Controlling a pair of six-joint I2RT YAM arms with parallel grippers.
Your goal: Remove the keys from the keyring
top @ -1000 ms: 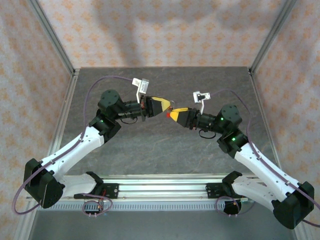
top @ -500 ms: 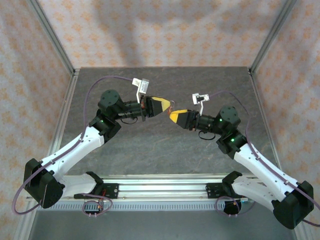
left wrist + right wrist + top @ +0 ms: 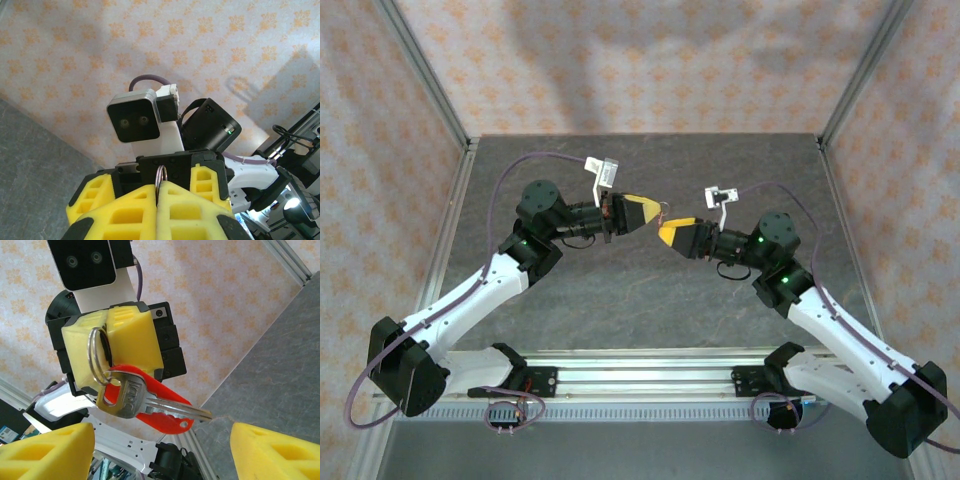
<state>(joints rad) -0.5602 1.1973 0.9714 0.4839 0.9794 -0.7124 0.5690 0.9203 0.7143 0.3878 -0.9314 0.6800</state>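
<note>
Right gripper point(image 3: 667, 236) is just right of the left one, fingers spread empty.
Keyring point(image 3: 91, 357) is kept pinched by left gripper point(image 3: 107, 340); silver key point(image 3: 132, 397) and red piece point(image 3: 167, 417) are left hanging.

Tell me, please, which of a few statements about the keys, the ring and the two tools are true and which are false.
1. The left tool is shut on the keyring. True.
2. The right tool is clamped on the silver key. False: its fingers are spread wide apart and touch nothing.
3. The silver key hangs on the keyring. True.
4. The keys lie on the table. False: they hang in the air from the left tool.
5. In the right wrist view the red key covers the silver one. False: the red key lies behind the silver key.
</note>
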